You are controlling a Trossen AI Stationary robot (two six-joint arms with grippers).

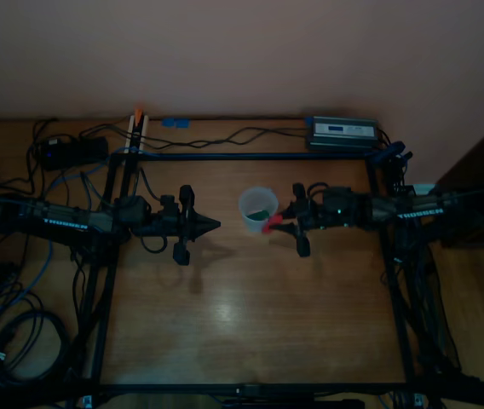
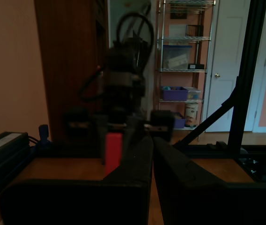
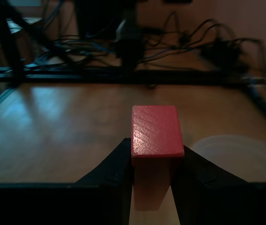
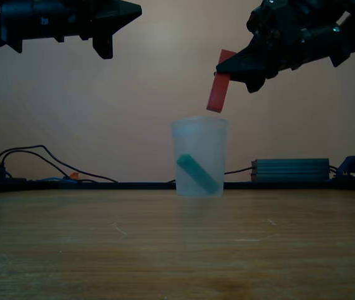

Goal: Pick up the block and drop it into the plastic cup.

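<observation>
Right hand (image 4: 243, 78) clamped on the block (image 4: 218, 81), hanging tilted just above the plastic cup (image 4: 200, 156) rim, about 1 o'clock in the exterior view. Green piece (image 4: 197, 174) hazy inside. Left hand (image 1: 212, 224) pinched together, holding nothing.

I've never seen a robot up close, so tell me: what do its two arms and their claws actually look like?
Both arms are black, built of blocky jointed segments with black cables looping along them. Pale lettering runs along each arm in the top view, too small to read. Each ends in a gripper: the left gripper and the right gripper both have two black wedge-shaped fingers tapering to a point.
</observation>
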